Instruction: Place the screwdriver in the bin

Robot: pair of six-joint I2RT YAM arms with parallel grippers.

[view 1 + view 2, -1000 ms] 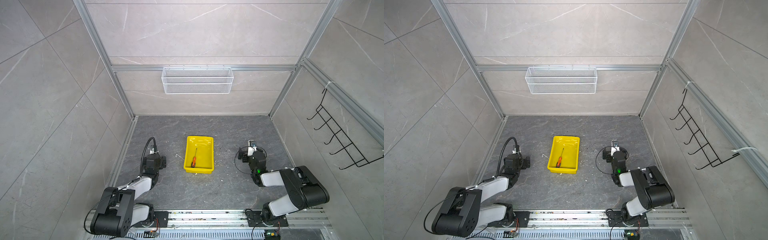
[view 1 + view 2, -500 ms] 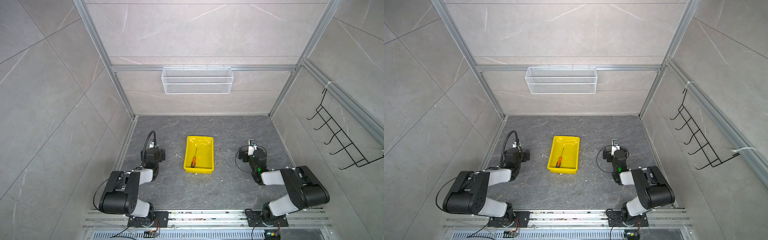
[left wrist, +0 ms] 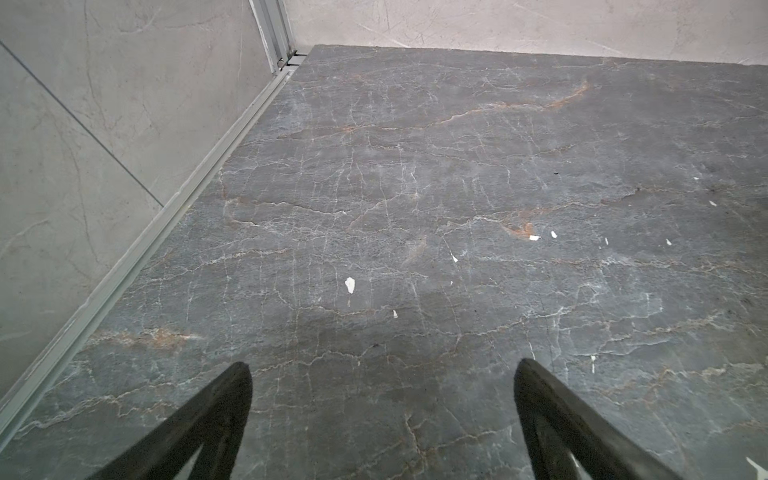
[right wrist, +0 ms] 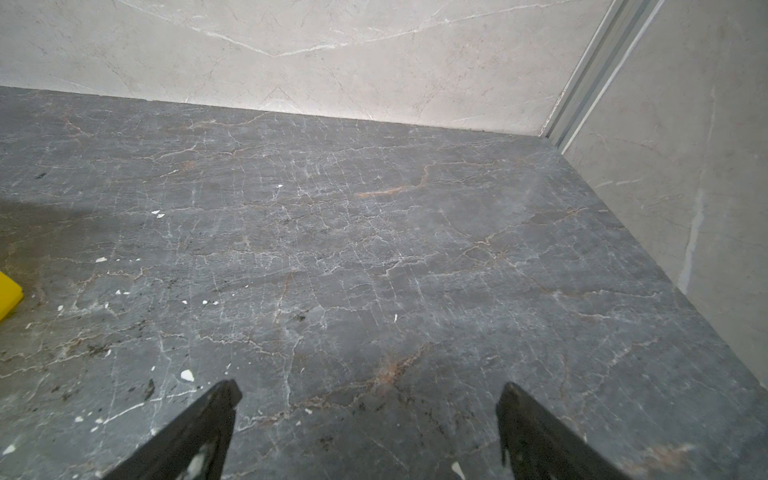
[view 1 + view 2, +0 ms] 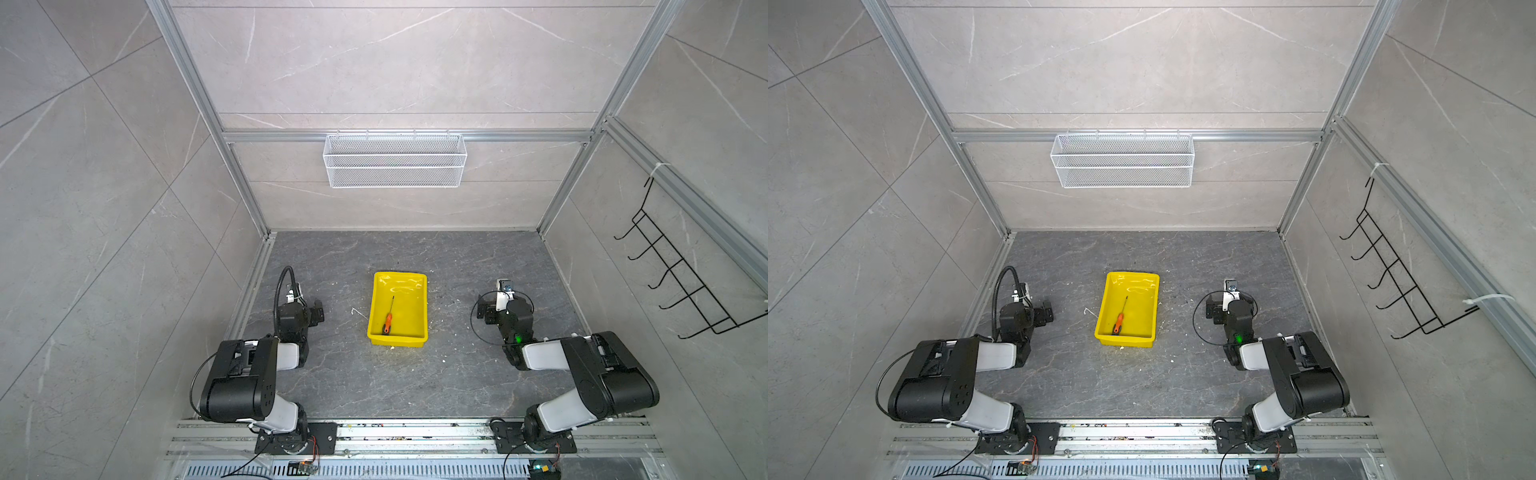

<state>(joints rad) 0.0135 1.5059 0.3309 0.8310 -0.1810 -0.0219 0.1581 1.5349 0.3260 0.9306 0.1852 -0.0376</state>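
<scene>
L gripper [image 3: 383,364], R gripper [image 4: 369,385] low, agape

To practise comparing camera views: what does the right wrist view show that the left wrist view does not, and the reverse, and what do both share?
Only the right wrist view shows a corner of the shallow bright yellow plastic bin, at the picture's edge. Only the left wrist view shows a grey aluminium rail along the foot of a side wall. Both show the dark grey veined stone-look tabletop with white flecks, pale walls, and black jaws wide apart with nothing between: the left gripper and the right gripper.
</scene>
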